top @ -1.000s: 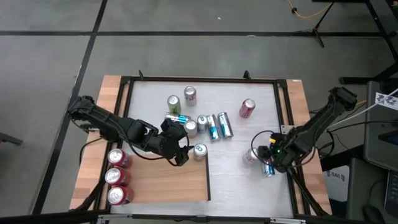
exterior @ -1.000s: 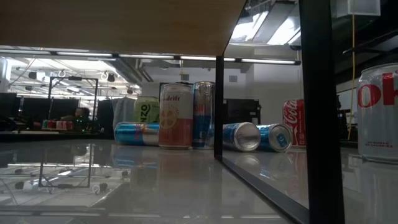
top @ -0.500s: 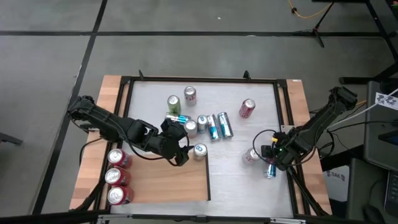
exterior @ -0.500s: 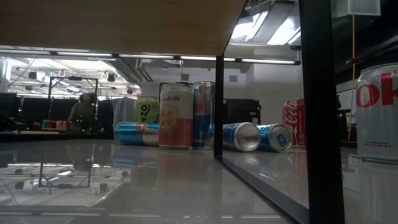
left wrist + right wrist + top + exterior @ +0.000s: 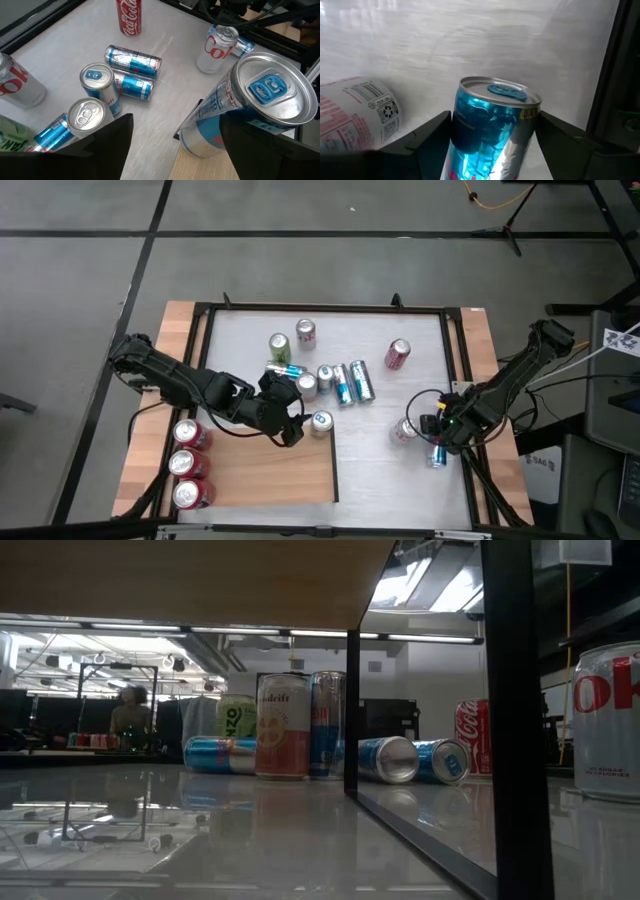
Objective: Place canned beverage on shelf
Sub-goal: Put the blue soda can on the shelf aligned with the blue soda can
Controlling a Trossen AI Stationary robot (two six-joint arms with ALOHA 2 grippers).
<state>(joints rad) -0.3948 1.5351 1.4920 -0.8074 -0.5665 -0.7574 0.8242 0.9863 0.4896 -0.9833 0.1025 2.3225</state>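
Right hand point(image 5: 437, 442) clamps blue can point(image 5: 490, 125) between fingers, well apart from shelf point(image 5: 265, 470); left hand point(image 5: 290, 425) unclear.

The red can point(image 5: 129, 16) standing far off in the left wrist view says "Coca-Cola" in white. In the low view, that red can point(image 5: 474, 737) shows the same white script. A peach can point(image 5: 282, 726) there reads "drift" — the first letters are cut off. A green can point(image 5: 236, 717) shows "NZO". The big silver can point(image 5: 607, 720) at the edge has red letters "OK". The blue can point(image 5: 492, 128) in the right wrist view has a small yellow tag starting "8.4".
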